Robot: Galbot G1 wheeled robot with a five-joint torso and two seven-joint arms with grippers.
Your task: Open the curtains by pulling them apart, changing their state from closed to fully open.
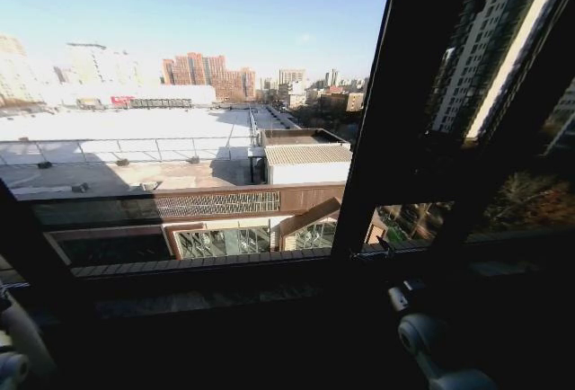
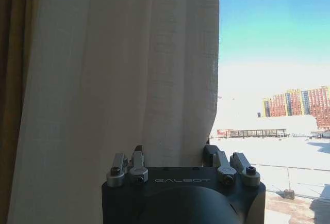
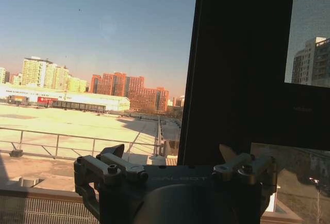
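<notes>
Left gripper (image 2: 175,157) at lower centre, fingers spread, presses the cream curtain (image 2: 124,69) filling the frame's left. Right gripper (image 3: 172,157) open before bare window frame (image 3: 237,64). Judgement: sweep fabric further aside.

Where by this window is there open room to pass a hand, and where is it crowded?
Free: the bare glass between the sheer curtain and the dark window post. Crowded: where that curtain hangs gathered beside the brown drape, with the open left hand close before it.
</notes>
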